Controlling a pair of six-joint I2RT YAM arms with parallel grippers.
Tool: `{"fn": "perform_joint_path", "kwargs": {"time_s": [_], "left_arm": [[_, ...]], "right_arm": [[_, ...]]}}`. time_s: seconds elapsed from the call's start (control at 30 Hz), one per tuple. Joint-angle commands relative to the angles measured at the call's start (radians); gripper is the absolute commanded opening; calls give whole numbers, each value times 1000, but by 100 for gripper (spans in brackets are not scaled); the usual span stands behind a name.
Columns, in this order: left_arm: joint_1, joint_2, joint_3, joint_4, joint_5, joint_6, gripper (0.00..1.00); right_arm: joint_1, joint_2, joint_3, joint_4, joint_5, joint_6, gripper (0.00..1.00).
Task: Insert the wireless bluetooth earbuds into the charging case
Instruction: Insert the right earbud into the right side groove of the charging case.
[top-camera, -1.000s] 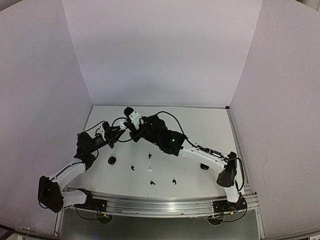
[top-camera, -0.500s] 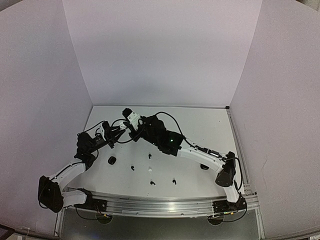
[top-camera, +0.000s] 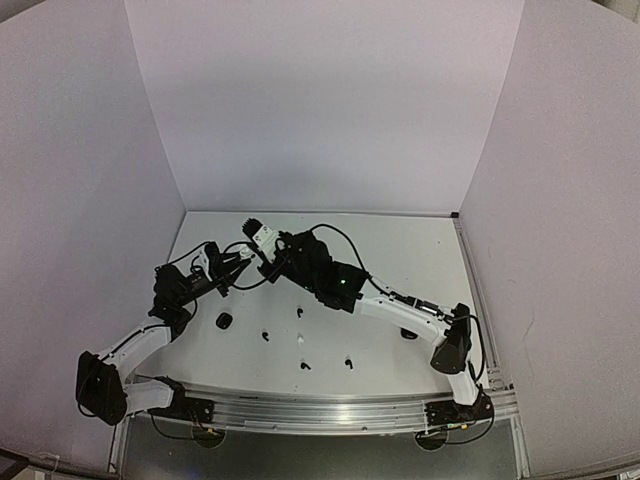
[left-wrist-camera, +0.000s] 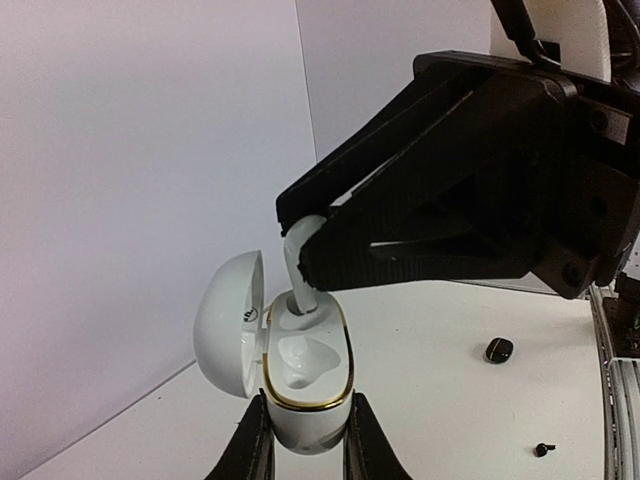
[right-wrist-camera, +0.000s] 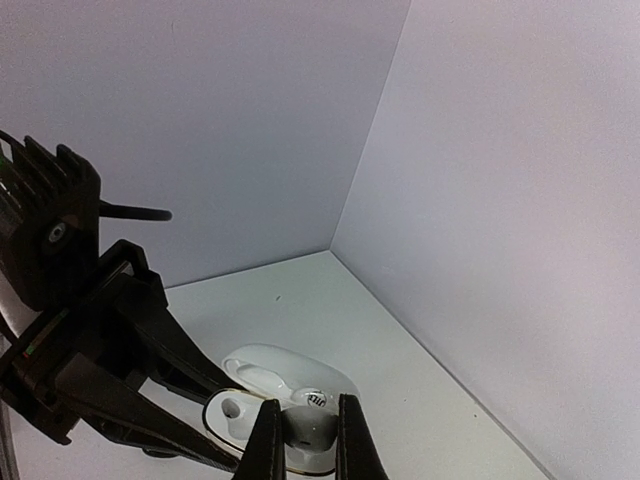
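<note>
Left fingers (left-wrist-camera: 250, 450) clamp a white pebble-shaped charging case with gold rim (left-wrist-camera: 300, 375). Its lid is open and it is held above the white counter (top-camera: 410, 250), far left. Right fingers (left-wrist-camera: 420, 250) pinch a white stemmed earbud (left-wrist-camera: 298, 265), its lower end at a case pocket. Small black earbuds (top-camera: 305, 366) lie near centre.

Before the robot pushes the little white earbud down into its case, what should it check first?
1. Lid open: ok, swung back to the side.
2. Left tool shut on the white case: ok.
3. Right tool shut on the white earbud: ok.
4. Stem pointing down into the case: ok; how deep it sits, cannot tell.
5. Earbud seated: not ok, most of it stands above the gold rim.
6. Other slot free: ok, empty.
</note>
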Motion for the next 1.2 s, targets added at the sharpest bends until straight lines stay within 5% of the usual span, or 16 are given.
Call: {"fn": "perform_joint_path", "kwargs": {"time_s": [0.0, 1.17], "left_arm": [[-4, -16, 25, 12, -12, -15, 0], [-4, -14, 19, 38, -7, -16, 0]], "right_arm": [[-5, -6, 18, 36, 30, -42, 0], [-4, 13, -27, 35, -12, -36, 0]]}}
